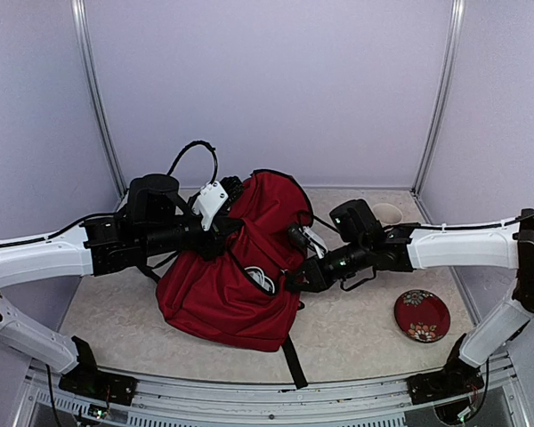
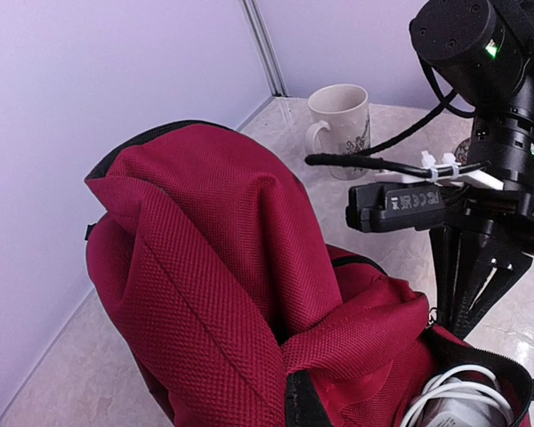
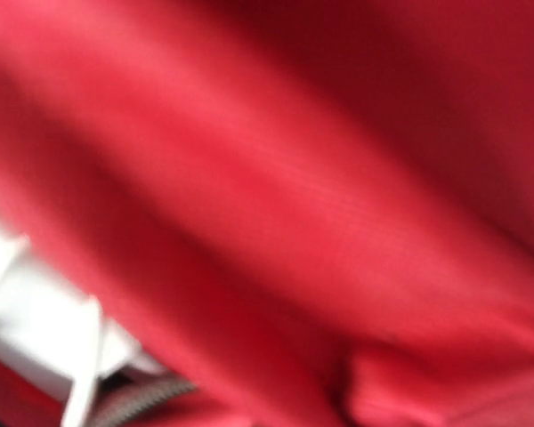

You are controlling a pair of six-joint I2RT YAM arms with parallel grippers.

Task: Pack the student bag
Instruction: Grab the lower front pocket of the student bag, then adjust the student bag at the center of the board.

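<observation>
Item: student bag (image 1: pixel 215 298), dark red, slumped mid-counter (image 1: pixel 365 342). Its front pocket is unzipped with a coiled white cable (image 1: pixel 262 280) lying inside, so packing looks partly done and the pocket is not yet closed. A mug (image 1: pixel 388 213) and a red plate (image 1: pixel 422 315) stand outside, to the right. The left end effector (image 1: pixel 221 233) sits against the bag's far-left top and the right end effector (image 1: pixel 295 280) presses at the pocket mouth; fabric and blur hide the left, so I cannot tell how far it is open or what it holds, while the right is nearly closed.
</observation>
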